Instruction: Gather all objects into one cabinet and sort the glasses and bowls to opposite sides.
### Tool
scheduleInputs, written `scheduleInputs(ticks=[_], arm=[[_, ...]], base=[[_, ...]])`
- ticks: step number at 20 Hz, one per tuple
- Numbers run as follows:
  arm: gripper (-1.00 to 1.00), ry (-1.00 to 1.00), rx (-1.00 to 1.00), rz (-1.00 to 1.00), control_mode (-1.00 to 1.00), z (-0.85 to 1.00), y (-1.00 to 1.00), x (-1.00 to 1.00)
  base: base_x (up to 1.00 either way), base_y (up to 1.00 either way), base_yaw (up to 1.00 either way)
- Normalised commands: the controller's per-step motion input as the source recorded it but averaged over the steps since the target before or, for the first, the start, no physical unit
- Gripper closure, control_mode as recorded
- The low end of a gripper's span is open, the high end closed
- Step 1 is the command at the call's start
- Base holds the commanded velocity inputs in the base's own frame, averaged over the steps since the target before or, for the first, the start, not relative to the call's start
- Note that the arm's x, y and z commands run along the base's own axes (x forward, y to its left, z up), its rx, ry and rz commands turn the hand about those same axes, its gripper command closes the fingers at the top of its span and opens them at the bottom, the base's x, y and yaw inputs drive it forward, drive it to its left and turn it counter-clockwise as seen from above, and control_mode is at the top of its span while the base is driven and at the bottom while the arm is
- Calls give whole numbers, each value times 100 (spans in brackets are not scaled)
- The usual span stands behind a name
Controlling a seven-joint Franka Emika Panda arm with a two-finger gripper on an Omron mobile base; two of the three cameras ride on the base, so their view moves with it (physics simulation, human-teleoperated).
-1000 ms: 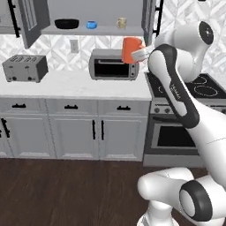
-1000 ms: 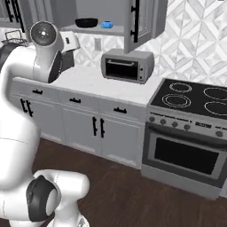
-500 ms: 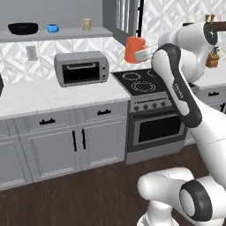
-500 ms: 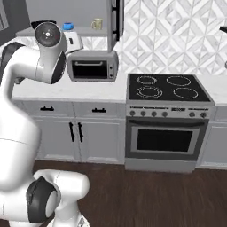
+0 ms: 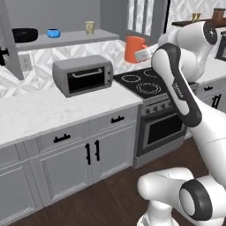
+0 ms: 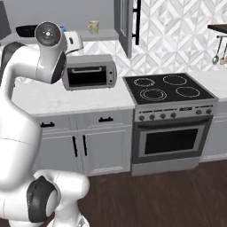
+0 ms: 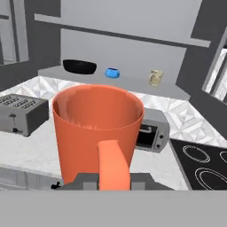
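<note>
My gripper (image 5: 144, 54) is shut on the handle of the orange mug (image 5: 133, 48), holding it upright in the air in front of the counter, left of the stove. In the hand view the mug (image 7: 97, 128) looms close with its handle (image 7: 113, 166) toward me and my fingertips showing on both sides of it. The grey wall cabinet (image 7: 133, 86) stands open. On its shelf sit the black bowl (image 5: 24, 34) at the left, the small blue bowl (image 5: 53, 32) beside it, and the pale cup (image 5: 89, 27) to the right. Its glass-pane door (image 6: 127, 24) with the black bar handle (image 6: 138, 15) hangs open at the right.
A toaster oven (image 5: 84, 75) sits on the white counter (image 5: 39, 110) below the shelf. The black-topped stove (image 6: 166, 86) is to its right. A silver toaster (image 7: 22, 113) stands further left on the counter. Base cabinets (image 5: 92, 154) run beneath.
The whole scene has slid leftward in both base views as the camera moved, bringing the stove nearer the centre. The mug stays in my shut gripper.
</note>
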Motion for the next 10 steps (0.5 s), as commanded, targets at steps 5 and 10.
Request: scheduleInputs(ticks=[5,10], arm=[[100,0,0,0,100,0,0,0],[100,0,0,0,100,0,0,0]], base=[[61,98,-42],[68,85,-25]])
